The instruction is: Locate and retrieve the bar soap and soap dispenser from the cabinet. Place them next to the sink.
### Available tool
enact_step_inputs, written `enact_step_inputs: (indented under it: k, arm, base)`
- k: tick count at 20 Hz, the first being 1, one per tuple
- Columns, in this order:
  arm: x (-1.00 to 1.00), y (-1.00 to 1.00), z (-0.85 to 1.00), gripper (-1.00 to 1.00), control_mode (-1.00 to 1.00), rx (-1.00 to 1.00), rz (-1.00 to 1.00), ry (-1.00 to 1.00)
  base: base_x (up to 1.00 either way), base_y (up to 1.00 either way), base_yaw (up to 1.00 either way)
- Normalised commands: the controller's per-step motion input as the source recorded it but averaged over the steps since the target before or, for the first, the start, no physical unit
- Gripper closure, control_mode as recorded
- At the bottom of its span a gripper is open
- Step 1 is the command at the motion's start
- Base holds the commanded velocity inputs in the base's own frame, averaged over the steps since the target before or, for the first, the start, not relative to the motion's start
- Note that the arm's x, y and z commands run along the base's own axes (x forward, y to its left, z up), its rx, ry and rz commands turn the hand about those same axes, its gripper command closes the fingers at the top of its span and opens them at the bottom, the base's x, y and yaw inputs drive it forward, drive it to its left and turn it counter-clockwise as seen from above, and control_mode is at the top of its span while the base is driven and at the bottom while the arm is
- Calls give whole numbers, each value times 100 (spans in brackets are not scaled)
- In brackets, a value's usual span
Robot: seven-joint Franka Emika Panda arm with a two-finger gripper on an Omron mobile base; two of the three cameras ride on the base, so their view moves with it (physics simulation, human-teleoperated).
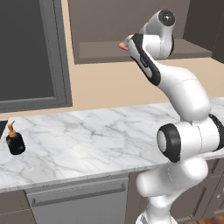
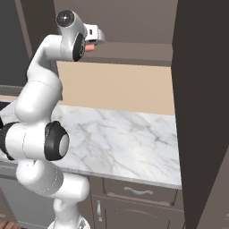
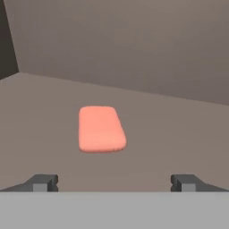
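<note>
We see the gripper [image 3: 114,182] with its jaws wide apart, the bar soap [image 3: 101,129] lying ahead, slightly left, its long axis pointing away from us.

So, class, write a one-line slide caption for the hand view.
Open gripper poised over the bar soap lying flat on the cabinet shelf.

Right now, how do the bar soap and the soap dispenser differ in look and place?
The bar soap is a flat salmon-pink slab; the soap dispenser is a squat black bottle with an orange pump. The bar soap lies flat on the cabinet shelf ahead of the open gripper; the soap dispenser stands upright on the marble counter. Neither is held.
</note>
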Motion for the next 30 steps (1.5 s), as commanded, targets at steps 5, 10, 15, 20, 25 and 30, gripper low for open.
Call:
enact_step_inputs:
  k: [5,10,15,20,25,30]
  arm:
    - [48,21,-2,-100,-100,0,1,0]
    - [52,16,-13,-100,-100,0,0,0]
    - [40,11,-18,-100,-100,0,0,3]
    - [35,16,-17,-100,-100,0,0,4]
    - [36,11,-16,-100,-100,0,0,3]
    - [24,4,-17,-100,-100,0,0,1]
  base:
    - [0,0,0]
    - [0,0,0]
    - [0,0,0]
    - [0,0,0]
    - [0,0,0]
    - [0,0,0]
